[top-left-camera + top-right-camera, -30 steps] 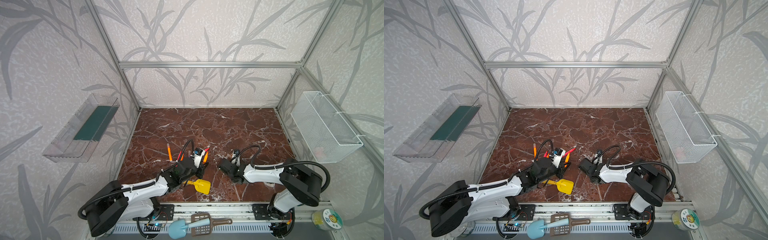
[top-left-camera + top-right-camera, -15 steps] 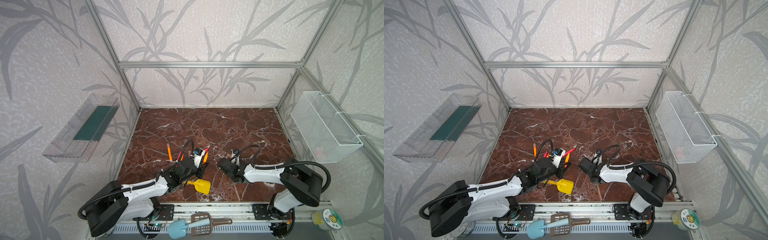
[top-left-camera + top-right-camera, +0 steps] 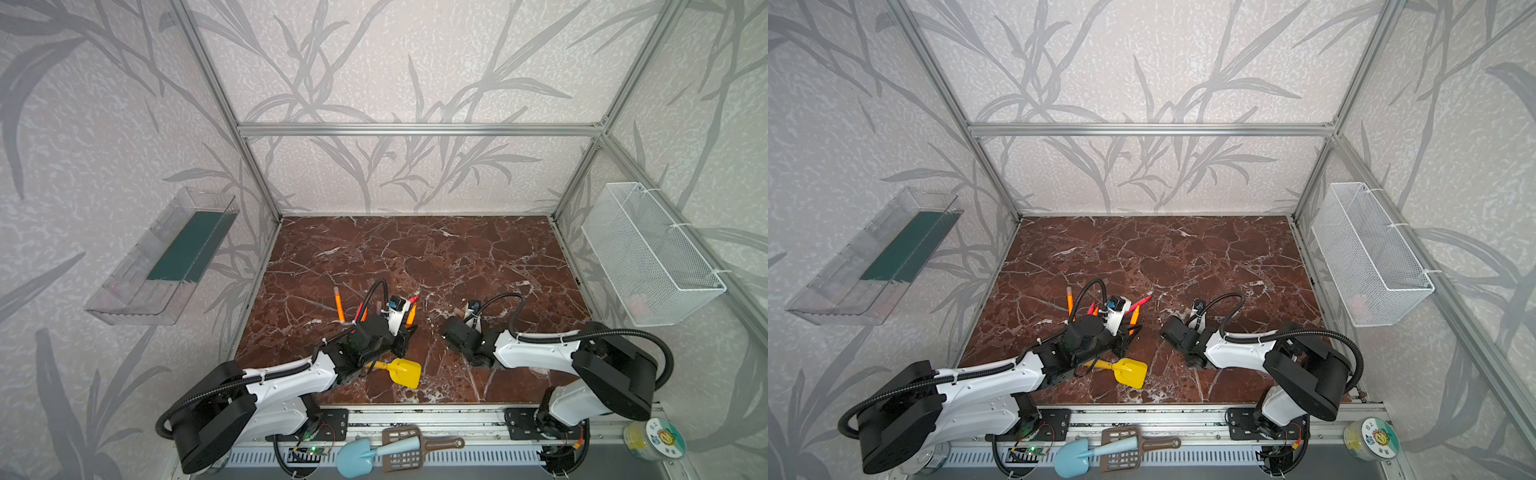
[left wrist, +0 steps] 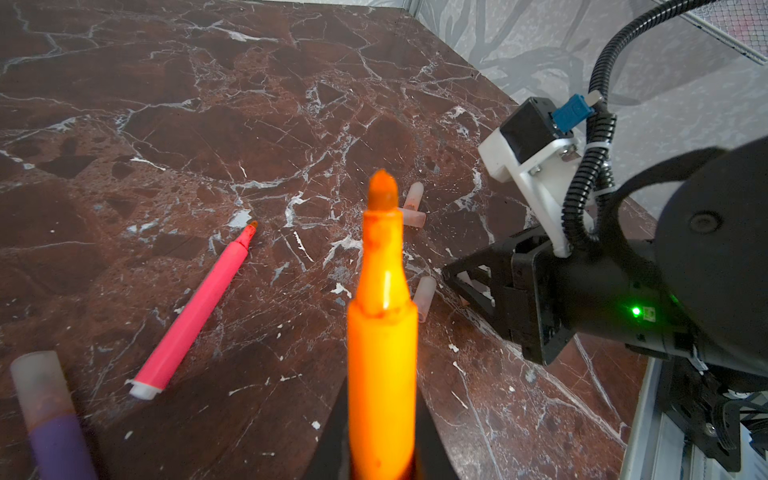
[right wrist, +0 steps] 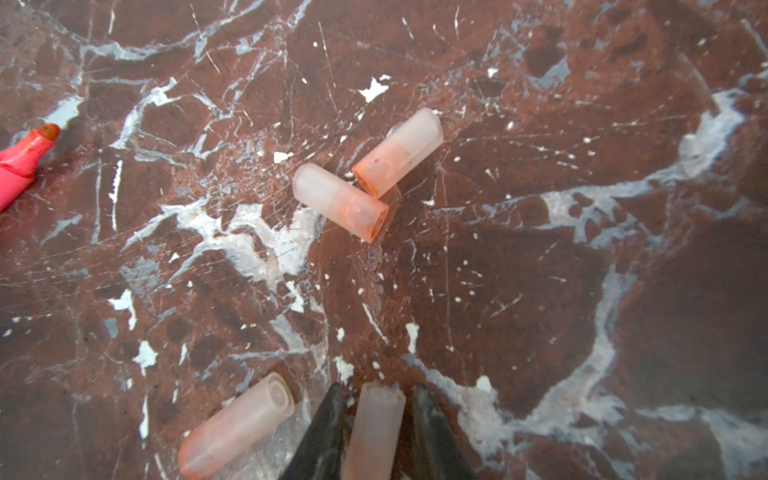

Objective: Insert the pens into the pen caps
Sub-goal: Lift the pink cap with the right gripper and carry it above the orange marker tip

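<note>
Orange pen (image 4: pixel 382 353), tip bare, clamped in the left pincer (image 4: pixel 381 449) over the tabletop (image 4: pixel 208 124). Pen cap (image 5: pixel 374 428) sits between the narrow-set jaws of the right pincer (image 5: pixel 377 390); whether it is truly gripped cannot be told. Loose caps (image 5: pixel 340 201) lie on the tabletop close by. Risk: slight misalignment of tip and cap mouth would likely push the cap askew or out of a weak hold. In both top views the arms cover the fingertips; the purple pen (image 4: pixel 54 432) is cut off.
</note>
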Robot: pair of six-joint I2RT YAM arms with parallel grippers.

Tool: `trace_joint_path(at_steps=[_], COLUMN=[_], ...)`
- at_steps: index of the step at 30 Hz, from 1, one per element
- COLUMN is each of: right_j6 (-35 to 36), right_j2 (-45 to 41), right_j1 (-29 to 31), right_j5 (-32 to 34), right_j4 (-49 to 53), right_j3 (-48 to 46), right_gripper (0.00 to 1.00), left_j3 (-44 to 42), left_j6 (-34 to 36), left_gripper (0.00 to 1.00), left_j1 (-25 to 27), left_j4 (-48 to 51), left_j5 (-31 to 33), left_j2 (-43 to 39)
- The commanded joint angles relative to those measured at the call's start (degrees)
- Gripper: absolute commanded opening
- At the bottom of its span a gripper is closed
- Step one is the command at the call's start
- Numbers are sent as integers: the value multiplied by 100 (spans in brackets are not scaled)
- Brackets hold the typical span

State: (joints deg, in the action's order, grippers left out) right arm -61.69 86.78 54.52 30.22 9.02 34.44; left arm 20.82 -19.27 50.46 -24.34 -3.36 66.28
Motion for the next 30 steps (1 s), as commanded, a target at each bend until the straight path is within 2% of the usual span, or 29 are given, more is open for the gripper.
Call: trace_joint_path(at_steps=[1, 10, 15, 20, 22, 25, 30], right_j6=[-99, -39, 125, 585, 889, 1439, 2023], right_j2=[105, -192, -995, -2118, -2542, -3024, -3039], right_j1=[-8, -3, -5, -10, 9, 83, 241], right_j5=[-78, 65, 279, 386, 286, 52, -200], right_j4=[194, 220, 517, 471, 185, -771, -2154], right_j3=[-82, -141, -117, -76, -68, -210, -211], right_gripper=[27, 8, 4, 1, 0, 0, 0], left_j3=[1, 12, 54, 83, 74, 37, -39], left_j6=[11, 37, 46, -32, -96, -160, -213], left_gripper=[0, 0, 0, 0, 0, 0, 0], left_j1=[-27, -27, -27, -12, -9, 2, 9], left_j4=[-20, -51, -69, -131, -198, -274, -359], left_j5=[-77, -300, -567, -816, -891, -960, -1057], left_j2=[-87, -37, 23, 12, -16, -81, -246])
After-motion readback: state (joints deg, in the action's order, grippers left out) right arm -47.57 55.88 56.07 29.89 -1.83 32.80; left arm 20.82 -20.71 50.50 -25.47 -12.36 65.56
